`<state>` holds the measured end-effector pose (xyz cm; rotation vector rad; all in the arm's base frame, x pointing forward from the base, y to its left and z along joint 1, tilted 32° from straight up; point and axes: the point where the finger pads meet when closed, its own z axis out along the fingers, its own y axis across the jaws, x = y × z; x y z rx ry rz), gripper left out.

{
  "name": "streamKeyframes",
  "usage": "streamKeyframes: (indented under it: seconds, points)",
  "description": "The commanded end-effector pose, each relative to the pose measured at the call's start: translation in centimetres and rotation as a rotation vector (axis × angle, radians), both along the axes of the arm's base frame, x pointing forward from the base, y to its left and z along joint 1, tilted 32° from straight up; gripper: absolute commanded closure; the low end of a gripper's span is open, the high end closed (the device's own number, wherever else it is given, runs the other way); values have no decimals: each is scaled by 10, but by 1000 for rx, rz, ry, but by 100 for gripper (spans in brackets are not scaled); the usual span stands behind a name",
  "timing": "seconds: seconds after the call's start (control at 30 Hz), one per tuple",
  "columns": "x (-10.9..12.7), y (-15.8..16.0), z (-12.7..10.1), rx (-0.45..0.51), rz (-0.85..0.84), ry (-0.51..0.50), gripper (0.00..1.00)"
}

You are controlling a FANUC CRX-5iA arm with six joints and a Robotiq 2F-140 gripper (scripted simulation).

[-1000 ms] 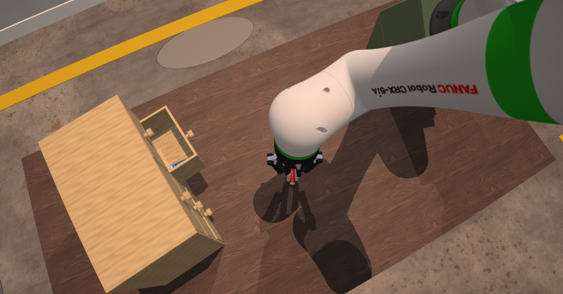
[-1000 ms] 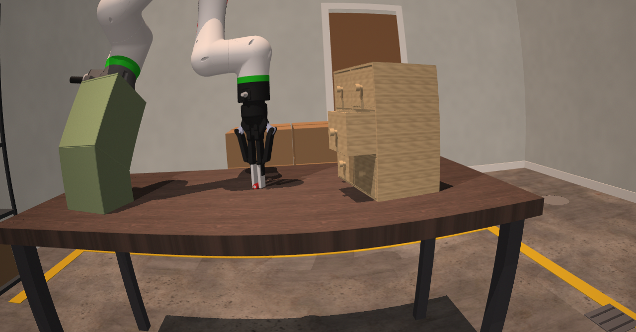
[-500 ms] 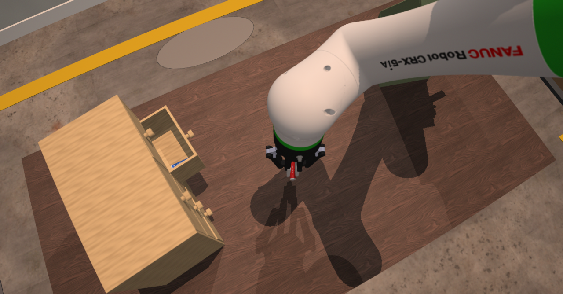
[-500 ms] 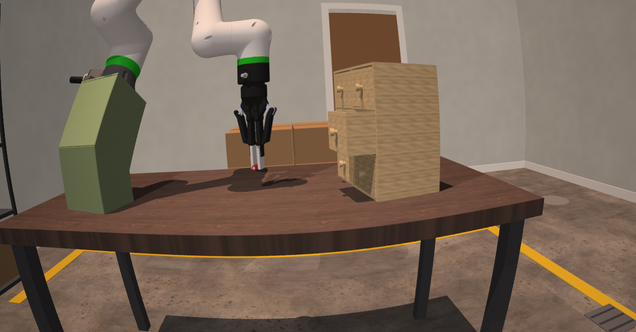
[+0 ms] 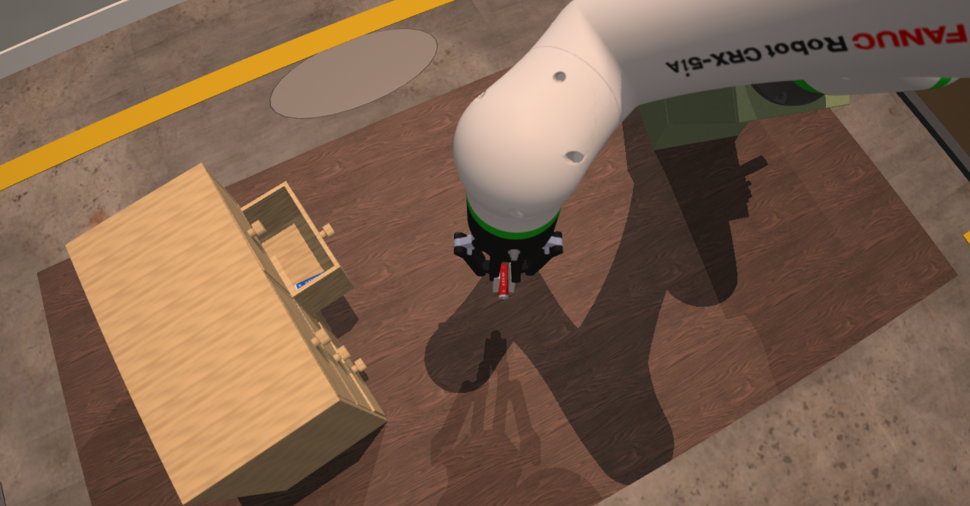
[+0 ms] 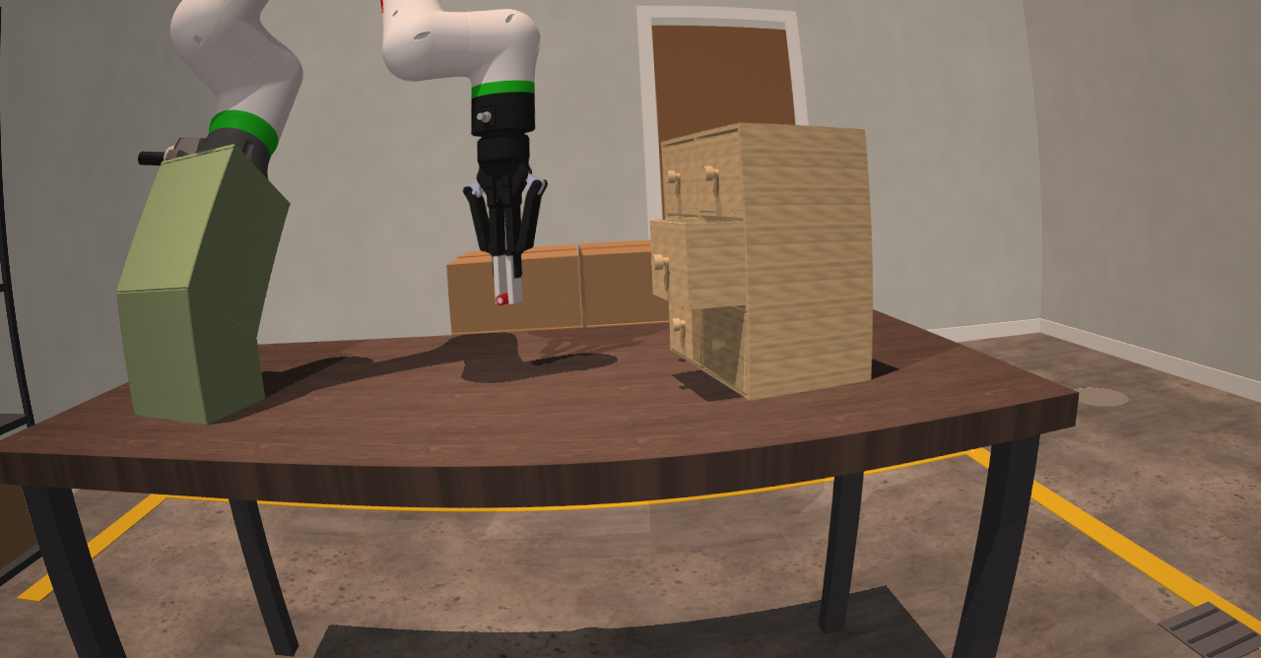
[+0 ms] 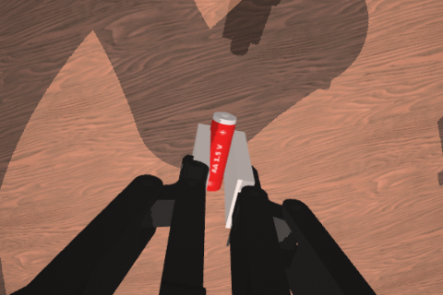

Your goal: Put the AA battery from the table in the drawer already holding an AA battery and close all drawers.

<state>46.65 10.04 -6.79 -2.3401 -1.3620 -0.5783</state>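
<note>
Brown wood grain covers the worktop (image 5: 407,232) (image 6: 529,425) (image 7: 69,115), with a grey wall (image 6: 546,1) behind it in the exterior view. Near the middle of that view, the hand (image 5: 504,282) (image 6: 506,288) (image 7: 217,147) points straight down, raised above the worktop. Its fingers are nearly together, clamped on the red AA battery (image 5: 503,282) (image 6: 501,299) (image 7: 221,152), one end of which sticks out past the fingertips. At left in the top view, the chest (image 5: 196,326) (image 6: 807,257) has one drawer (image 5: 323,279) (image 6: 714,261) pulled out, a blue item (image 5: 309,280) lying inside.
</note>
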Motion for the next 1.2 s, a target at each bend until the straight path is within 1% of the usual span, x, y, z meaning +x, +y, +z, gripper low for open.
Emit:
streamKeyframes:
  seconds: [0.0,0.03,0.13,0.2,0.27,0.3,0.33,0.37,0.43,0.47,0.5,0.57,0.9,1.17]
  points:
    - [21,-31,-12,26,-155,88,94]
    - [31,-51,-21,43,-245,142,94]
    - [31,-51,-21,43,-245,142,94]
    - [49,-96,-44,79,-432,253,94]
    - [49,-96,-44,82,-450,264,94]
    - [56,-119,-57,102,-549,322,94]
    - [56,-119,-57,102,-551,324,94]
    - [60,-140,-69,118,-629,371,94]
    - [60,-140,-69,120,-641,378,94]
    - [63,-157,-79,135,-715,422,94]
    - [63,-157,-79,135,-715,422,94]
    - [65,-177,-92,153,-801,474,94]
    - [65,-182,-92,156,-817,484,94]
    - [62,-190,-78,156,-817,484,94]
